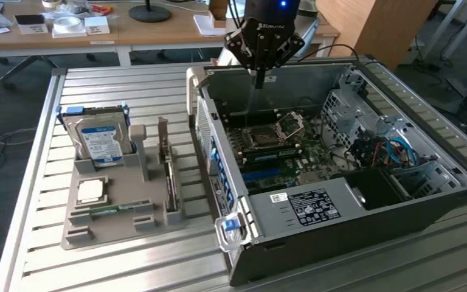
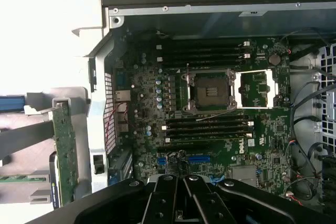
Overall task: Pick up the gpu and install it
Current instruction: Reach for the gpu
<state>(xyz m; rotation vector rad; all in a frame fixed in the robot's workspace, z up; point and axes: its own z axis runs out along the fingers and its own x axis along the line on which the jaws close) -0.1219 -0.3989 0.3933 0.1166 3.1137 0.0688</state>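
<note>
The gpu [image 1: 168, 167] stands on edge in a slot of the grey holder [image 1: 83, 234], on the slatted table at the exterior view's left of the computer case; its metal bracket points up. In the wrist view the gpu [image 2: 65, 150] shows as a thin green board beside the case wall. My gripper [image 1: 259, 83] hangs over the rear part of the open computer case [image 1: 315, 210], well away from the gpu. Its fingers are shut with nothing between them. In the wrist view the gripper [image 2: 184, 183] sits above the motherboard [image 2: 210, 129].
The holder also carries a hard drive [image 1: 100, 144] with a blue-white label, a CPU [image 1: 92, 190] and a RAM stick [image 1: 112, 208]. Inside the case lie the open CPU socket [image 1: 264, 137], cables [image 1: 383, 152] and drive cages. A wooden desk [image 1: 136, 33] stands behind the table.
</note>
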